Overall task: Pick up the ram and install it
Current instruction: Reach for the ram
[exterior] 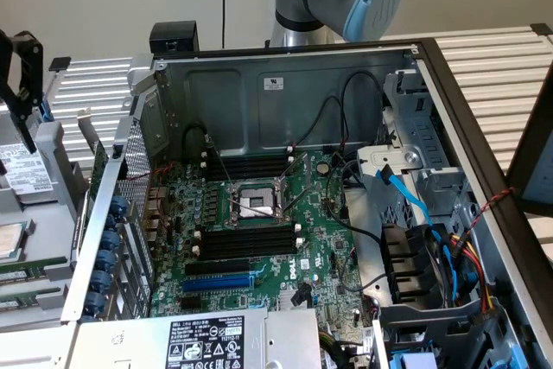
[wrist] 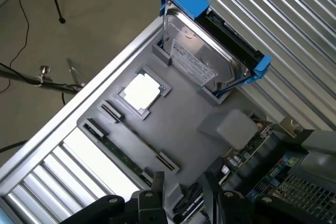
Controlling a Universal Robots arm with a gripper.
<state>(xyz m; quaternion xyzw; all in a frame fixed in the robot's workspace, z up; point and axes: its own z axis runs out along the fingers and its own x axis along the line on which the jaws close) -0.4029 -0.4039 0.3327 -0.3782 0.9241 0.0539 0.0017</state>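
- Inside the open computer case [exterior: 233, 101], exterior view: the green motherboard [exterior: 320, 213] carries a white Dell mark, and the print on the power supply label [exterior: 205, 343] is too small to read.
- Above the grey tray [wrist: 184, 114], wrist view: the gripper [wrist: 184, 198] hangs with its fingers spread wide and holds nothing, partly cut off at the frame edge. The ram [wrist: 128, 151] stands edgewise in the tray's holder, its chips and label hard to make out.

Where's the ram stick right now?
In the wrist view, the ram sits in the gray tray, beside the silver processor chip, near the open gripper.
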